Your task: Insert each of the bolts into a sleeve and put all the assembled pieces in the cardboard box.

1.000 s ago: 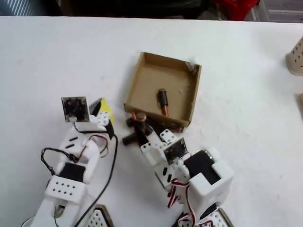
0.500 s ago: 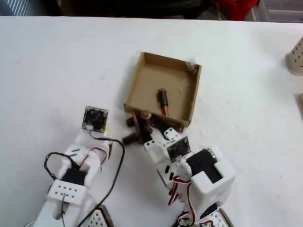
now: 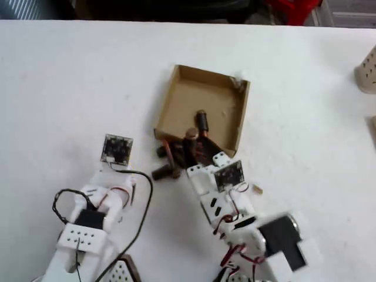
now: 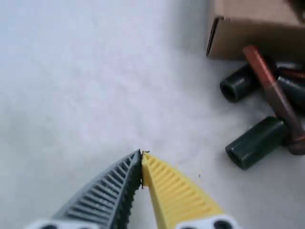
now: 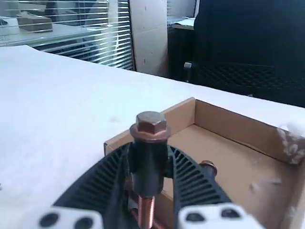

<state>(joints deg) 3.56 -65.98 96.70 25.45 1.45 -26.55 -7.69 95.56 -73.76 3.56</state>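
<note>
Advanced boxward since the earlier frame, my right gripper (image 5: 148, 153) clamps the sleeved bolt (image 5: 150, 128), long axis upright; the cardboard box (image 5: 238, 125) lies just ahead and below. My left gripper (image 4: 141, 161), farther back, is closed and empty.

Your left gripper (image 4: 141, 160) has its grey and yellow tips pressed together above the white table (image 4: 81, 71). Toward one corner of the frame, a cardboard box (image 4: 259, 29) adjoins dark sleeves (image 4: 257, 142) and a copper bolt (image 4: 270, 89).
</note>
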